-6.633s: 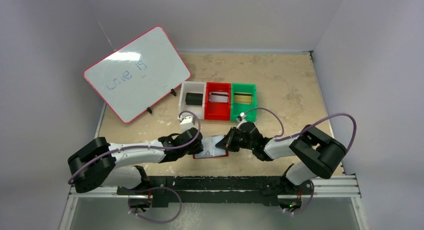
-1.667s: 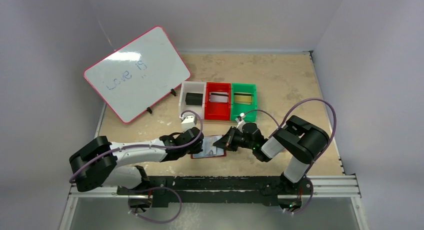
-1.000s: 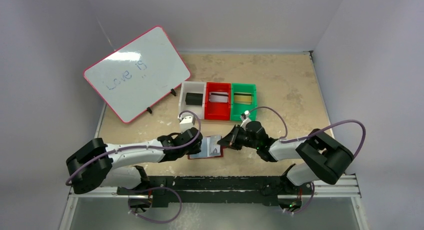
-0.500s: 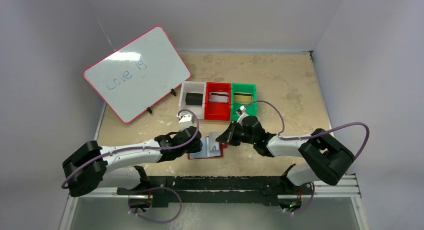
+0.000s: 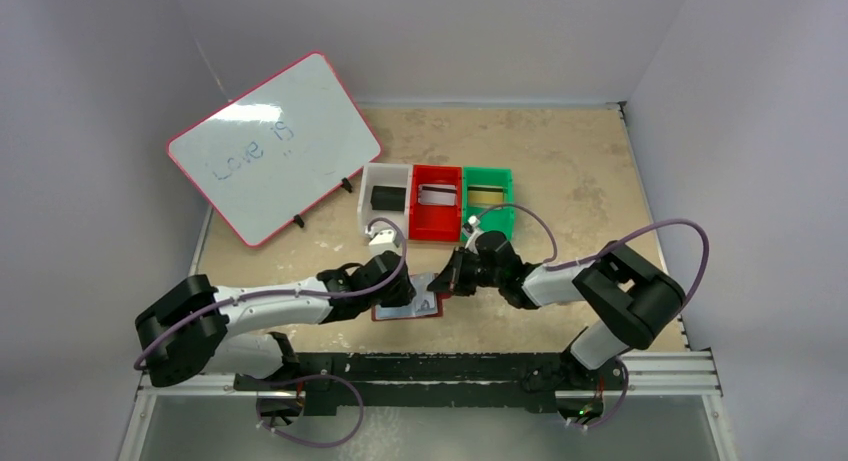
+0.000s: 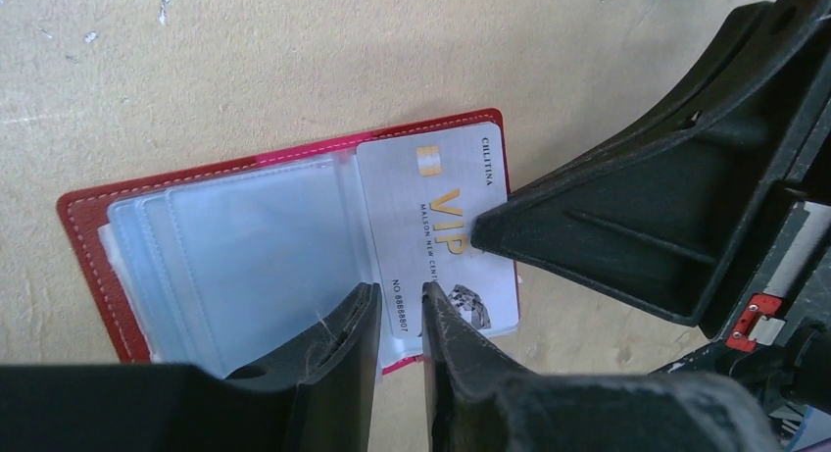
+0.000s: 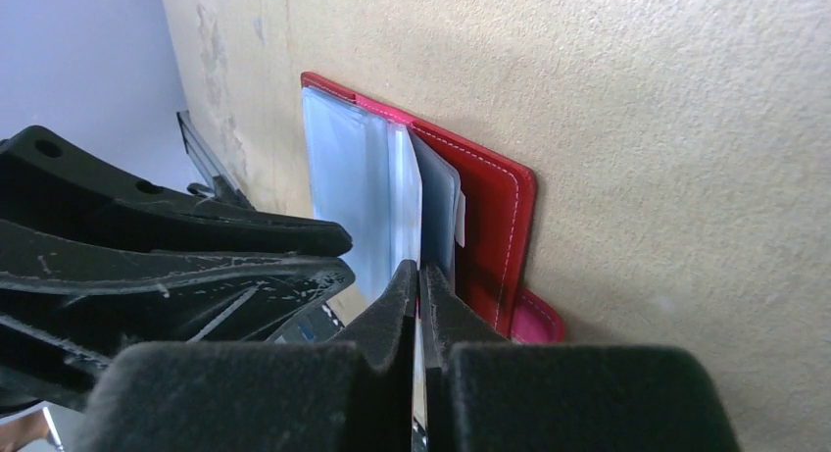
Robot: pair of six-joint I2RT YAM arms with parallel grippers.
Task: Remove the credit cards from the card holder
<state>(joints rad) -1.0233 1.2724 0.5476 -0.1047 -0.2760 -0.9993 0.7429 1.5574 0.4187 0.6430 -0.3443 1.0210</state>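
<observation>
The dark red card holder [image 6: 86, 238] lies open on the table, its pale blue sleeves [image 6: 255, 256] facing up. A silver-grey credit card [image 6: 436, 217] marked VIP lies within the holder's right side. My right gripper [image 7: 419, 268] is shut on that card's edge, and its tip reaches in from the right in the left wrist view. My left gripper [image 6: 400, 290] stands over the sleeves' near edge, jaws a narrow slit apart with nothing clamped. In the top view the holder [image 5: 385, 314] lies between the left gripper [image 5: 404, 291] and the right gripper [image 5: 443, 283].
Three bins stand in a row behind the holder: a white bin [image 5: 372, 173] with a black card, a red bin [image 5: 421, 224] with a silver card, a green bin [image 5: 507, 206] with a gold card. A whiteboard [image 5: 272, 146] leans at the back left.
The right gripper has barely moved. The left jaws have parted a little. The holder has slid slightly left.
</observation>
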